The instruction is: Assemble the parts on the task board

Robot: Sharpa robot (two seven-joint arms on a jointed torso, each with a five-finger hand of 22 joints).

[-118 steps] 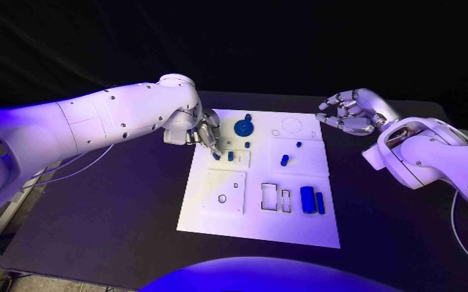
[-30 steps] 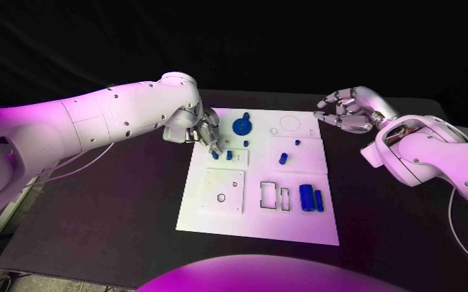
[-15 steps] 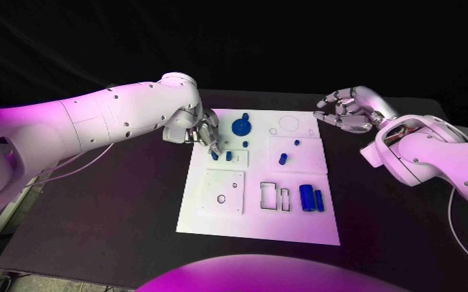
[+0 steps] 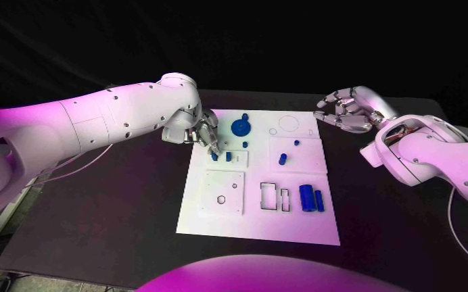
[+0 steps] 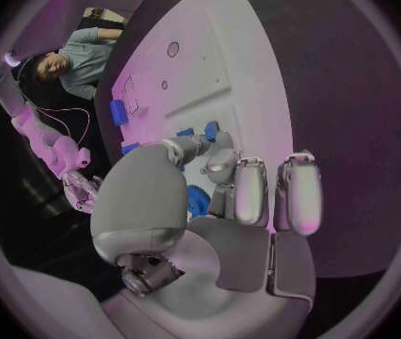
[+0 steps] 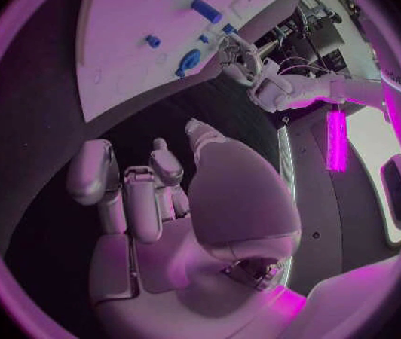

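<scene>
A white task board (image 4: 255, 211) lies flat in the middle of a black table (image 4: 117, 217), its long side running away from the robot; small blue parts sit on it: a round disc-shaped part (image 4: 241, 128) near the far edge, a short peg (image 4: 283, 159) standing near the middle, and a pair of long bars (image 4: 312, 199) lying side by side toward the near right corner; two more small blue pieces (image 4: 221, 157) stand on a small raised oblong plate on the board's left side, just under the left hand; the left hand (image 4: 203, 134) reaches in over the board's far left corner with its fingertips (image 4: 212, 147) pointing down at one of those pieces, fingers drawn close together; from the left wrist view the fingers (image 5: 221, 160) are bunched around a blue piece, though whether they actually grip it I cannot tell; the right hand (image 4: 349, 111) hovers off the board's far right corner, above the table, well apart from every part, its fingers curled inward around nothing.
</scene>
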